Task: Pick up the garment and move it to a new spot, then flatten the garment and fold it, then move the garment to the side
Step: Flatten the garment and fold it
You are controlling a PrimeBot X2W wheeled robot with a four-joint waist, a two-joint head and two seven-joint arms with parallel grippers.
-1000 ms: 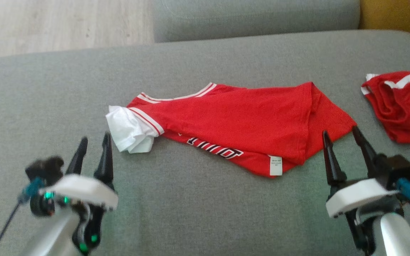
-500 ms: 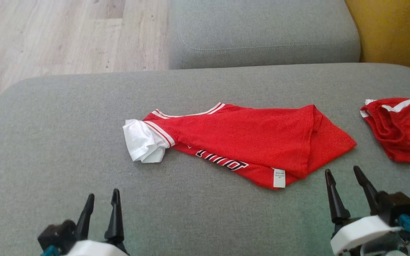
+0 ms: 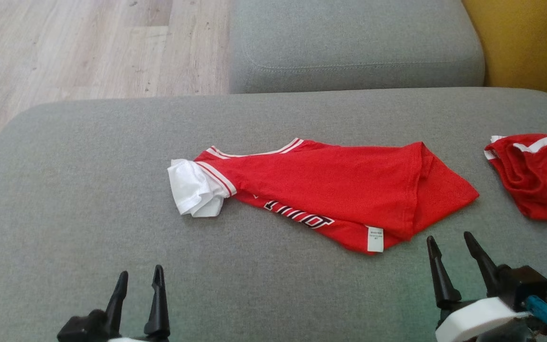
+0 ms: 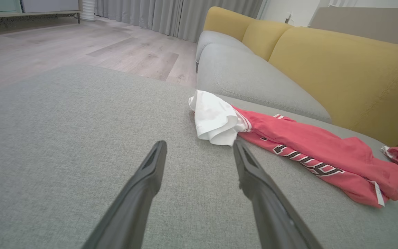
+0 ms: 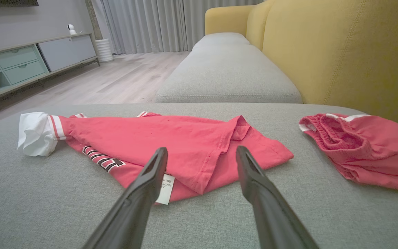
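1. Head view: red jersey with white trim and black lettering (image 3: 330,190) lies folded lengthwise mid-cushion on grey fabric sofa seat (image 3: 79,199). Its white sleeve (image 3: 193,192) is bunched at the 9 o'clock end.
2. Left gripper (image 3: 140,271) at 7 o'clock: fingers spread, empty, well apart from jersey.
3. Right gripper (image 3: 448,237) at 5 o'clock: fingers spread, empty, tips just beside jersey's near hem.
4. Crumpled red garment with white stripe (image 3: 537,178) at 3 o'clock, apart from jersey.
5. Seat edge rounds off at 10 o'clock above pale wood floor (image 3: 64,47). Bare cushion lies toward 9 and 6 o'clock.
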